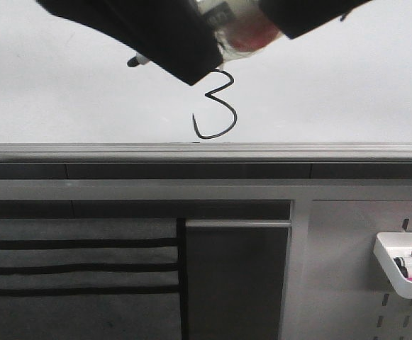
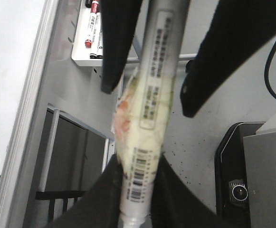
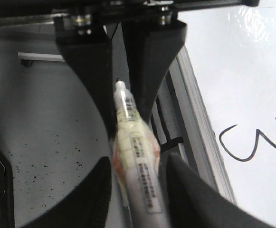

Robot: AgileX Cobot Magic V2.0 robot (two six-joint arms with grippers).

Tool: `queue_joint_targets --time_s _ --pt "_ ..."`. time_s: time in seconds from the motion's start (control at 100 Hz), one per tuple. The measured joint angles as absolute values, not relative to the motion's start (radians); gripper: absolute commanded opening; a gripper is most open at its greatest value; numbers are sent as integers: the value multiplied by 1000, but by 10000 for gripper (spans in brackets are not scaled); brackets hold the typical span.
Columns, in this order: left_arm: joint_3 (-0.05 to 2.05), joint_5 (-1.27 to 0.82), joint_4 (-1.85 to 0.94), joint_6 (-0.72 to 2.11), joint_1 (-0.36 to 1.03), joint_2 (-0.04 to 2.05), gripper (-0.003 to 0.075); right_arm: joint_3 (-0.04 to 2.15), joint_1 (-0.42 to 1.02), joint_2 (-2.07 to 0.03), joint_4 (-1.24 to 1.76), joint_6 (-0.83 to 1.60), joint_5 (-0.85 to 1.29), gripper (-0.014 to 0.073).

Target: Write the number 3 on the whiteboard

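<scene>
Whiteboard fills the far side above its grey ledge. The left gripper is clamped on the marker; the right gripper flanks the same barrel, grip unclear. The number 3 sits low on the board, just above the ledge, and looks finished. The next move likely means drawing the marker away without smearing the ink.

Looks like a lab or workshop setup to me: there's a big whiteboard with a metal ledge, a grey pegboard below it holding a small white tray of markers, plus grey cabinet fronts.
</scene>
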State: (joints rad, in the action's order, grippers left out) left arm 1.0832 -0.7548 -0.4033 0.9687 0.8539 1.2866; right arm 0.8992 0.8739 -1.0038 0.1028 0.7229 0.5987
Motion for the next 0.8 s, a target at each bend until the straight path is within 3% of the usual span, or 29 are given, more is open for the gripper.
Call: queue_joint_targets --time_s 0.31,0.61,0.8 --pt "1083 -751 -415 943 780 1287 -18 899 767 -974 103 681 622 282" --pt "1028 -635 -415 774 515 1287 -18 899 505 -808 106 582 830 278" --pt "983 -480 -432 676 349 1296 -18 899 447 -729 106 575 904 278"
